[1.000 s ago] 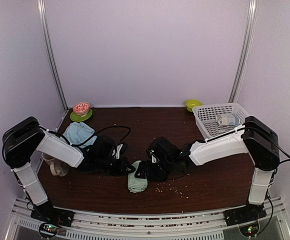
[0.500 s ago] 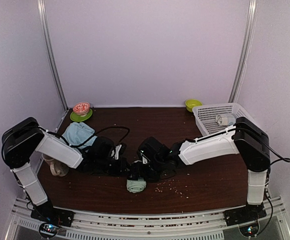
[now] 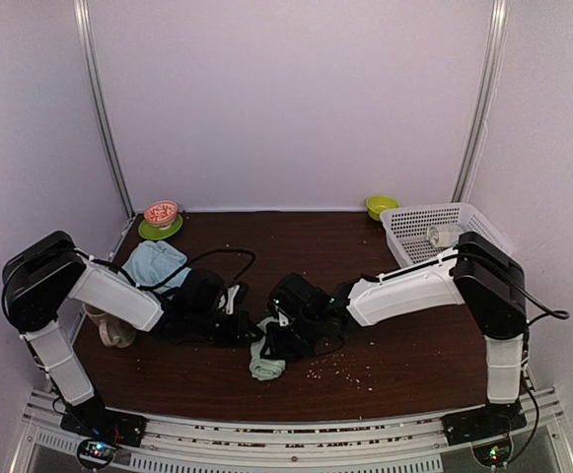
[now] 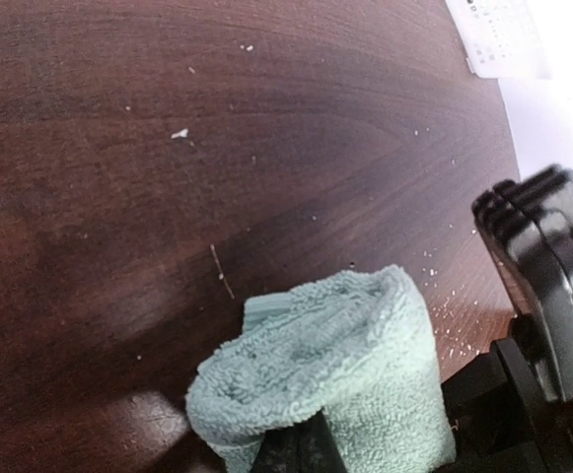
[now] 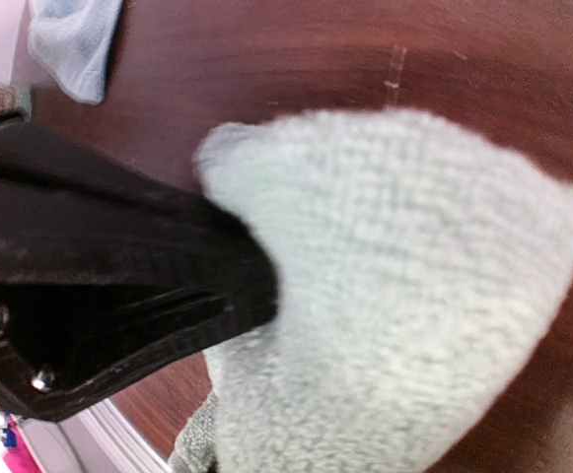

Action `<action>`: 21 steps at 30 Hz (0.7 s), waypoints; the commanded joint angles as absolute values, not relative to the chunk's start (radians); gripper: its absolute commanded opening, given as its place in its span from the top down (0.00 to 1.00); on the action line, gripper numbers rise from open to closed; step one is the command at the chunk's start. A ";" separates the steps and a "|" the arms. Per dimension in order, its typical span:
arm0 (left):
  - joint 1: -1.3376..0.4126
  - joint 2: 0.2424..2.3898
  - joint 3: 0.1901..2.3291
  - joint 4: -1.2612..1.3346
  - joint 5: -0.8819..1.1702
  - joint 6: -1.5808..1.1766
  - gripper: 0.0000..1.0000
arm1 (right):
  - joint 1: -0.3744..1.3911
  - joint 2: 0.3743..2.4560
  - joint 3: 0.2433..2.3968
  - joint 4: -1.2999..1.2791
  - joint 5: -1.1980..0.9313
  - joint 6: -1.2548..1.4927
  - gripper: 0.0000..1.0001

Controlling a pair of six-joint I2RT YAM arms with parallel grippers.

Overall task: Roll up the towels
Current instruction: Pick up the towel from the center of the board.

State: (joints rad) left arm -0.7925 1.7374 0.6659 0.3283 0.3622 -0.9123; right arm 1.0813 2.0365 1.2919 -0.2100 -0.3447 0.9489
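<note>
Dark wood counter (image 3: 414, 345) under pale lilac walls carries both towels. The blue towel (image 3: 156, 264) lies loose at the back left near a mug (image 3: 108, 325), well apart from the work. The green towel (image 3: 266, 363) sits near the front middle, bunched into a thick, uneven roll with a flat edge poking out on one side. Meeting low over its far end, the left end effector (image 3: 249, 330) and the right end effector (image 3: 278, 340) both touch the cloth. The left one is pinching the towel, but I cannot tell whether the right one is spread or pinching it, since the cloth hides its tips. To roll it well, I judge both should press evenly across the width, turn the cloth together in one direction, tuck the stray edge in, and avoid lifting, which would loosen the layers
</note>
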 commanded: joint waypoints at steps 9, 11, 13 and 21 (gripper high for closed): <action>-0.786 1.562 0.734 -0.085 0.238 -0.864 1.00 | 1.058 1.864 1.215 -0.302 -0.219 0.860 1.00; -0.784 1.516 0.784 -0.145 0.209 -0.847 1.00 | 1.033 1.775 1.182 -0.330 -0.196 0.833 1.00; -0.782 1.482 0.836 -0.197 0.180 -0.833 1.00 | 0.999 1.677 1.156 -0.372 -0.172 0.802 1.00; -0.779 1.447 0.991 -0.304 0.069 -0.776 0.95 | 0.696 1.338 1.180 -0.592 -0.058 0.625 1.00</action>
